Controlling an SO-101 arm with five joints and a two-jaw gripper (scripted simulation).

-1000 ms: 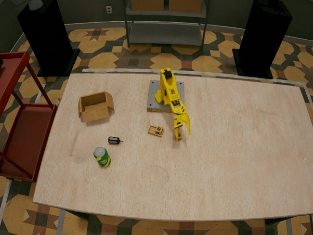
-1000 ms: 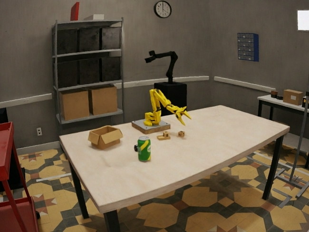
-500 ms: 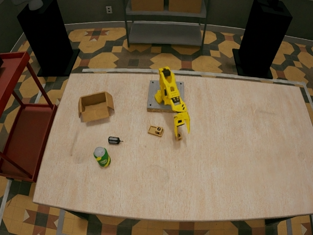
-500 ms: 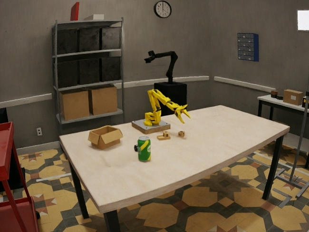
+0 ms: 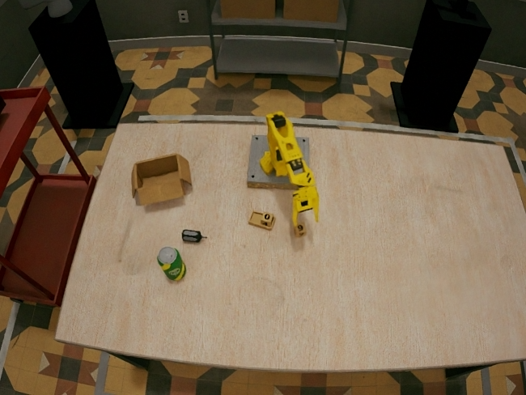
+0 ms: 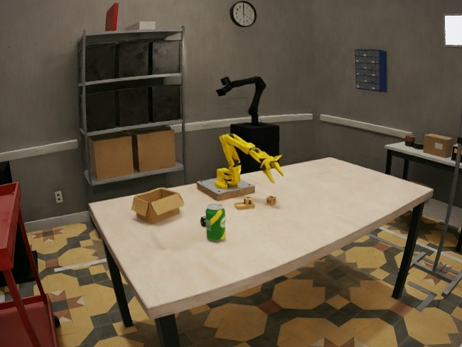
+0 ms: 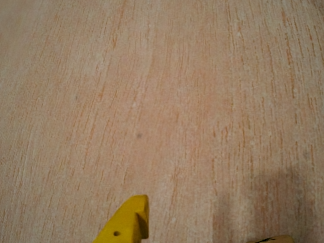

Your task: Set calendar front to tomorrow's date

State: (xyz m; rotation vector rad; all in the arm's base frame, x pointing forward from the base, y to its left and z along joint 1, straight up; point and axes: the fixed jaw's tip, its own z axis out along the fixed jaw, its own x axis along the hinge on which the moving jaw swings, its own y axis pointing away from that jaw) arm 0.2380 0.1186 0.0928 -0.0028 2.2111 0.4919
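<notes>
Tool, part-open, empty. Loose cube, off tray; next, likely grip cube.

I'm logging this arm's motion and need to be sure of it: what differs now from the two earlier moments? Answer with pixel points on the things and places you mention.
The gripper (image 5: pixel 306 222) (image 6: pixel 278 178) (image 7: pixel 131 219) has risen a little and drawn back slightly toward the arm's base. It is open, and no cube has visibly been taken hold of or let go. The loose cube (image 5: pixel 299 231) (image 6: pixel 271 200) (image 7: pixel 277 240), the tray (image 5: pixel 255 219) (image 6: pixel 240 205) with its cube, and the can (image 5: pixel 171 264) (image 6: pixel 215 224) stayed put.
</notes>
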